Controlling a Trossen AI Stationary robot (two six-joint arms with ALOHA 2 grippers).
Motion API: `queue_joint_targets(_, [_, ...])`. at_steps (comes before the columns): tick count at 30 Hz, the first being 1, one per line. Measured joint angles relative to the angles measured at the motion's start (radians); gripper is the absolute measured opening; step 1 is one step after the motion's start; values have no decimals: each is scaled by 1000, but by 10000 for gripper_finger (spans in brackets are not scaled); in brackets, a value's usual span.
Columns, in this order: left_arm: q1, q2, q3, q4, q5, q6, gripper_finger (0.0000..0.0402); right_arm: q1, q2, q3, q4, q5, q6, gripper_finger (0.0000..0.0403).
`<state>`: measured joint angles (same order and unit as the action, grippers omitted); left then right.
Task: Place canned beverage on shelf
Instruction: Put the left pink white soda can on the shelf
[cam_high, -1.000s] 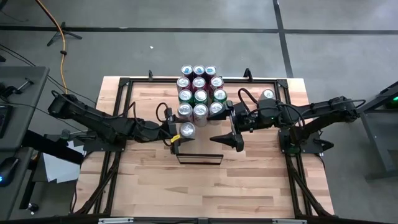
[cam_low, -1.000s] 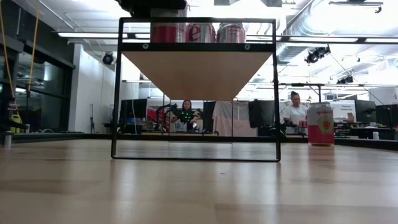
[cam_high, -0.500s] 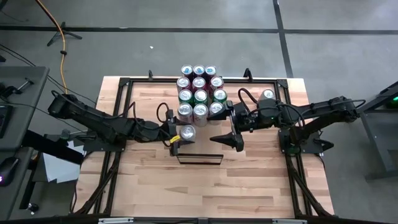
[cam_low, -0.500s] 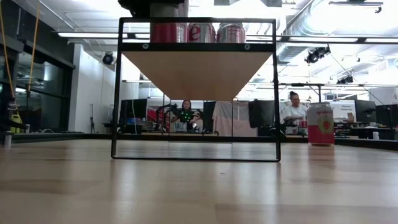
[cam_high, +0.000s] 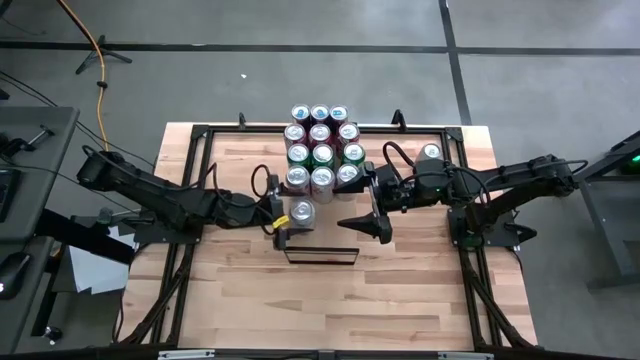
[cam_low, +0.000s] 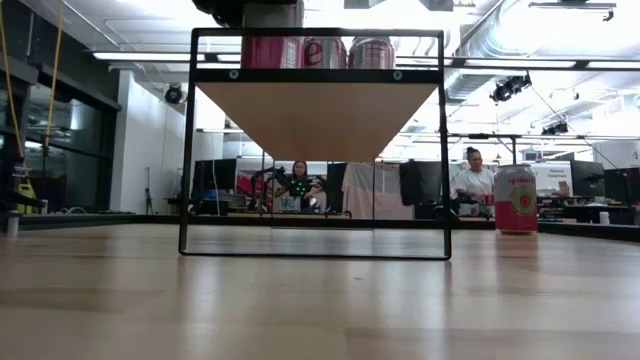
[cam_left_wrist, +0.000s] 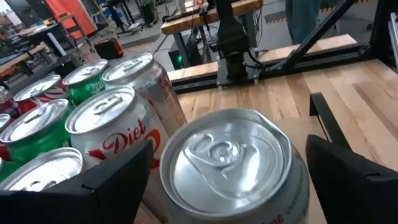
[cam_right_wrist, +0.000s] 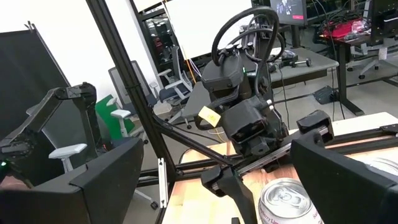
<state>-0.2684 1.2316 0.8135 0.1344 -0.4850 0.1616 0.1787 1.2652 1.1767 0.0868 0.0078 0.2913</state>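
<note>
Both grippers (cam_high: 291, 222) (cam_high: 364, 226) apparently open, mid-table

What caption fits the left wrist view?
Left end effector open around a silver can set beside other cans on the shelf.

Canned beverage (cam_high: 301, 211): silver can, upright, pull-tab lid up, standing on shelf (cam_high: 322, 233) at the end of the can block nearest the open tabletop, left side. Same can in left wrist view (cam_left_wrist: 233, 168): plain silver lid, tab intact, just beside a "Diet"-marked can.

Stocked cans (cam_high: 321, 146): three-wide rows, upright, touching or nearly so; silver, red and green tops.

Shelf: long narrow pale wood panel, level, raised above the table on a thin dark frame (cam_low: 314, 145); underside visible in low view (cam_low: 315, 118).

Single can (cam_high: 430, 152): upright on the table, well apart from shelf; pink-and-white in low view (cam_low: 515, 200).
</note>
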Motion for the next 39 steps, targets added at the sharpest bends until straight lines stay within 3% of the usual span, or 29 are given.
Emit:
queue_joint_targets(7, [-16, -38, 0, 74, -3, 11, 379, 0, 0, 0, 0, 0, 0, 392])
queue_joint_targets(13, [-45, -134, 0, 117, -10, 41, 384, 0, 0, 0, 0, 0, 0, 392])
queue_joint_targets(18, [-61, -230, 0, 143, -21, -92, 382, 1, 0, 0, 0, 0, 46, 392])
queue_joint_targets(23, [-68, -307, 0, 228, -20, -365, 381, 1, 0, 0, 3, 0, 44, 374])
queue_joint_targets(26, [-68, -335, 0, 239, -20, -470, 381, 5, 0, 0, 18, 0, 43, 336])
queue_joint_targets(29, [-67, -345, 0, 238, -20, -490, 381, 10, 0, 0, 11, 0, 43, 269])
queue_joint_targets(36, [-66, -334, 0, 237, -19, -504, 381, 57, 0, 0, -178, 34, 21, 26])
queue_joint_targets(39, [-66, -323, 0, 236, -18, -517, 381, 83, 13, -5, -264, 100, 66, 25])
